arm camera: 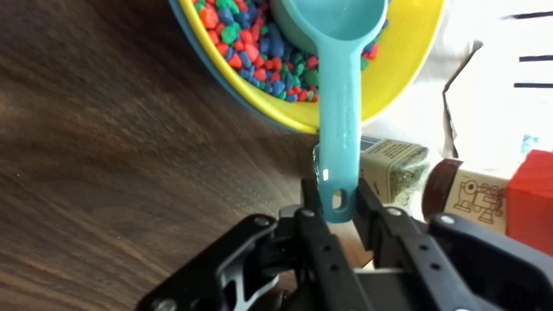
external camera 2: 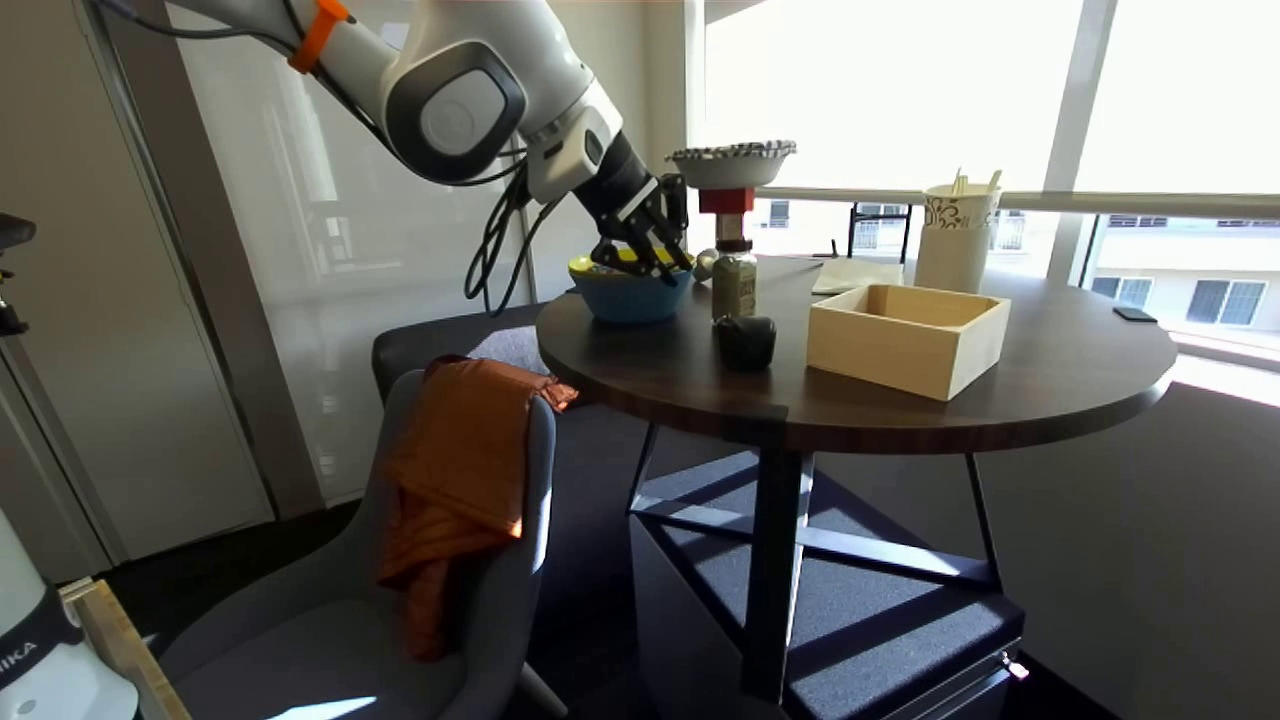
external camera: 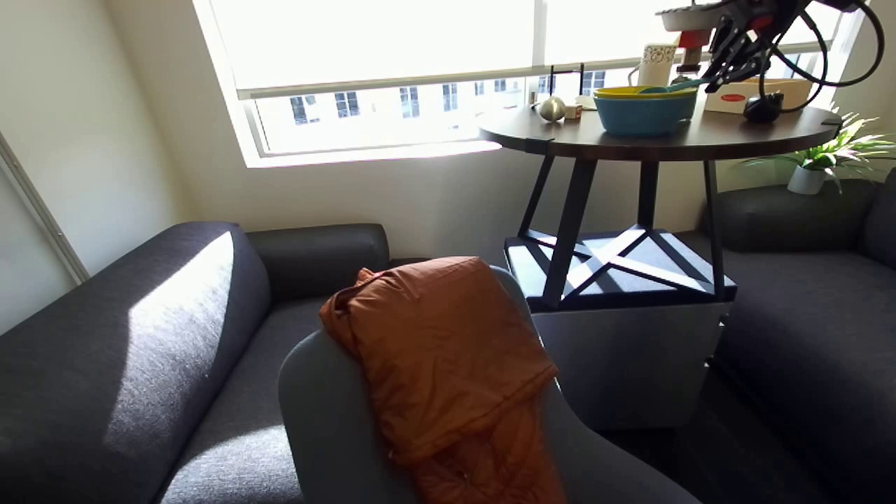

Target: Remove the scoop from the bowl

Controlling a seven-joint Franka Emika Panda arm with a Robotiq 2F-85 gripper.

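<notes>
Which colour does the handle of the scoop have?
The scoop handle is light blue, clearest in the wrist view.

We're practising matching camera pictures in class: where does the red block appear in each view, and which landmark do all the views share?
In an exterior view: top right, beneath a pale dish, the red block.
In an exterior view: upper part, just right of centre.
Wrist view: right edge, just below mid-height, cut off by the frame.
Shared landmark: the blue-and-yellow bowl, only partly shown in the wrist view.
</notes>
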